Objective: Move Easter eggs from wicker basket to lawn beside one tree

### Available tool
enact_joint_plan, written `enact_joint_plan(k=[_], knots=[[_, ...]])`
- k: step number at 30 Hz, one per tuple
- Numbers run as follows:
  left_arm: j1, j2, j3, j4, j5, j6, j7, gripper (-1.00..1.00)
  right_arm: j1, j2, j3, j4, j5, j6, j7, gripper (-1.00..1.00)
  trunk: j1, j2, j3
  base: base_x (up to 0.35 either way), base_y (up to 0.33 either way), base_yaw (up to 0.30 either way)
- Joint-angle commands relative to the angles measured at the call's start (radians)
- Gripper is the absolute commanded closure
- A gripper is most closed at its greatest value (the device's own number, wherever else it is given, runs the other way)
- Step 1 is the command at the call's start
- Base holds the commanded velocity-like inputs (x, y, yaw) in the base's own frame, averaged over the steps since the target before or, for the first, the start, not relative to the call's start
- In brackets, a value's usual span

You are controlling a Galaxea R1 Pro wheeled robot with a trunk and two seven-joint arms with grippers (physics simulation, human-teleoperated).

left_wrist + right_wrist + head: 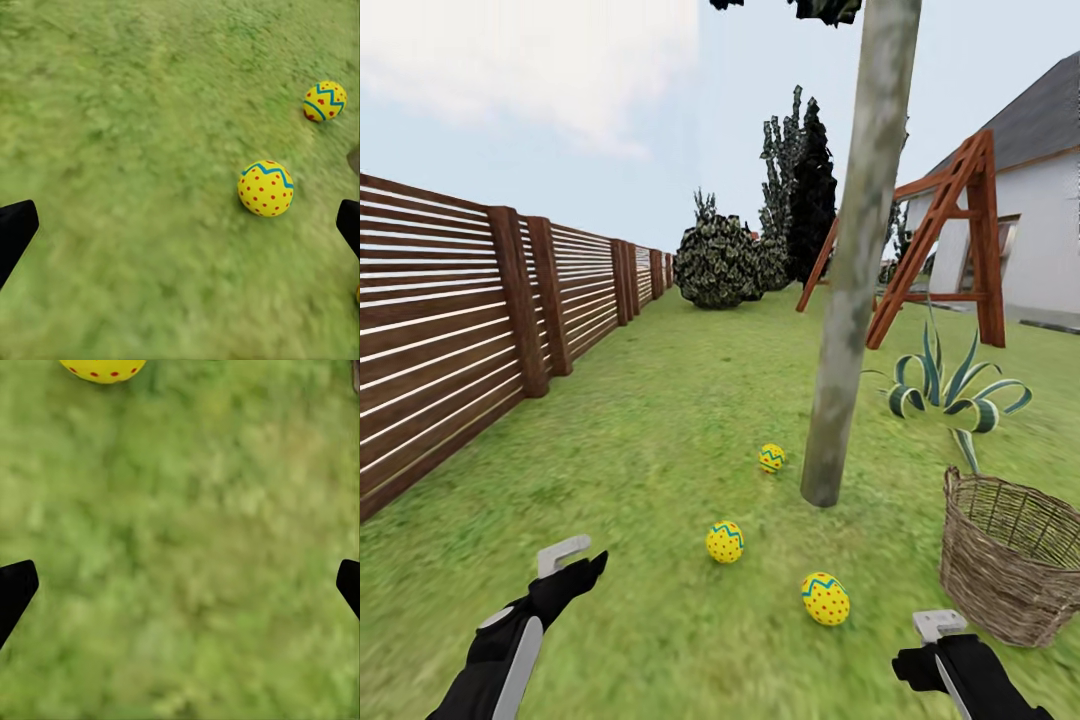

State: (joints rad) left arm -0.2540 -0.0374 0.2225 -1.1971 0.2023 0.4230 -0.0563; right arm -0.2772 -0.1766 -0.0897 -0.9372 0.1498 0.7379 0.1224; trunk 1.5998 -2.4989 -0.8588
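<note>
Easter eggs: all three lie on the lawn (pixel 660 420) around the foot of the tree (pixel 850 300), none of them held.
Far egg (pixel 772 458): just beside the trunk base, at about nine o'clock from it.
Middle egg (pixel 725 542): near the trunk, at about seven o'clock from its base; in the left wrist view it sits between the finger tips' line of sight, on bare grass.
Near egg (pixel 825 598): at about six o'clock from the trunk base, a little farther out than the other two; its edge shows in the right wrist view.
Wicker basket (pixel 1015 560): upright on the grass at about four o'clock from the trunk. The part of its inside that shows holds no egg; the bottom is hidden by the near wall.
Left gripper (pixel 575 565): released, fingers spread wide, grasping nothing, hovering over the grass at about nine o'clock from the near egg.
Right gripper (pixel 940 640): released as well, the wrist view showing both finger tips far apart over plain grass, just beside the basket's near side.
Done, by my reading: eggs out of the basket and grouped by one tree.
Left, by my reading: little or nothing; at most nudging the near egg closer if its spot does not count as next to the trunk.
</note>
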Motion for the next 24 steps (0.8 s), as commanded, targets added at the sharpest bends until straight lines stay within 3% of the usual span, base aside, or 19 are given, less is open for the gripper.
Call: enact_joint_plan(k=[1, 14, 17, 24], knots=[[-0.001, -0.002, 0.008, -0.001, 0.005, 0.006, -0.005, -1.00, 0.000, 0.000, -0.002, -0.002, 0.011, 0.005, 0.010, -1.00, -0.004, 0.007, 0.002, 0.000, 0.058, 0.000], [-0.001, 0.011, 0.034, 0.033, 0.003, 0.046, -0.007, -1.00, 0.000, 0.001, 0.000, 0.016, 0.007, 0.005, 0.014, -1.00, -0.054, 0.098, 0.043, 0.000, 0.006, 0.000], [-0.001, 0.014, 0.073, 0.092, 0.001, 0.061, -0.009, -1.00, 0.000, 0.001, 0.001, 0.031, 0.007, 0.005, 0.012, -1.00, -0.065, 0.119, 0.049, 0.000, 0.000, 0.000], [-0.001, 0.035, 0.084, 0.193, 0.000, 0.058, -0.014, -1.00, 0.000, 0.000, -0.001, 0.034, 0.005, 0.005, 0.008, -1.00, -0.092, 0.168, 0.060, 0.000, 0.000, 0.000]])
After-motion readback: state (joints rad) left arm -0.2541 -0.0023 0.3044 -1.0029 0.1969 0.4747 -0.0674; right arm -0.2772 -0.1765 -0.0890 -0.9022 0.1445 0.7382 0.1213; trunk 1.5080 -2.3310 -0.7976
